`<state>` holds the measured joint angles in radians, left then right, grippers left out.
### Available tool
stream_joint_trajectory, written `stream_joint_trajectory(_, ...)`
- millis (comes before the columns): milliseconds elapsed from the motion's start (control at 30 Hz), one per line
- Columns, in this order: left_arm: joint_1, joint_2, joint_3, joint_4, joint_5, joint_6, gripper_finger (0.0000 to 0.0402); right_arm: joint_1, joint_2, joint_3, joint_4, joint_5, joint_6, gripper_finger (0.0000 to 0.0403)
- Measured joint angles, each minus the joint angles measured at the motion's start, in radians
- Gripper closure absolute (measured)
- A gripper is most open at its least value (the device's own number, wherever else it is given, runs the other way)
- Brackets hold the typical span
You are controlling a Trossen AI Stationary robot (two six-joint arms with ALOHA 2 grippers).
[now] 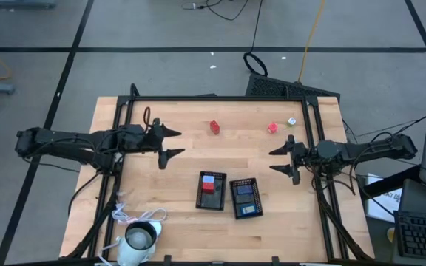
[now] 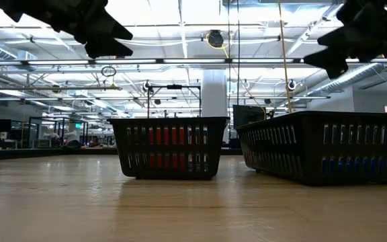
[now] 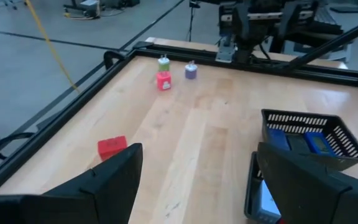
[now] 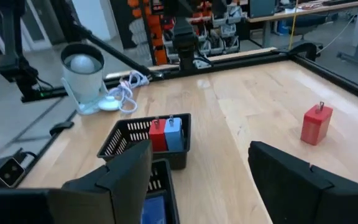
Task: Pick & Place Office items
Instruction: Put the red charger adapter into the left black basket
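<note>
Left gripper [image 1: 170,142] is held spread and empty above the table's left side. A red block [image 1: 214,126] lies loose at the far middle. Some blocks are already binned in the left tray [image 1: 211,200] and right tray [image 1: 246,198]. Another red block [image 1: 273,128] and a white bit [image 1: 291,121] remain unplaced. Right gripper [image 1: 285,159] is parted, nothing grasped. Judged partly done.

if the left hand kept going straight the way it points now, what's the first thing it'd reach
Probably nothing soon: the open left hand points across bare table toward the right hand. The red block lies off to one side and the black trays to the other. Height is unclear.
</note>
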<state>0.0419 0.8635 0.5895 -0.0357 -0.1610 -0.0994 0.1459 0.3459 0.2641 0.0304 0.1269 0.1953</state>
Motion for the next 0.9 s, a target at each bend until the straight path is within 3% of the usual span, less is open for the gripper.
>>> stream_joint_trajectory(267,0.032,0.000,-0.019,0.054,0.078,0.010,0.0082,0.000,-0.118,-0.041,0.003,-0.081,-0.007,0.0149)
stream_joint_trajectory(700,0.048,0.016,-0.019,0.147,0.049,-0.120,0.0082,0.000,-0.259,-0.051,-0.148,-0.079,-0.054,0.0149)
stream_joint_trajectory(900,0.048,0.107,-0.020,0.172,-0.003,-0.180,0.0082,0.000,-0.312,-0.067,-0.147,-0.077,-0.042,0.0149)
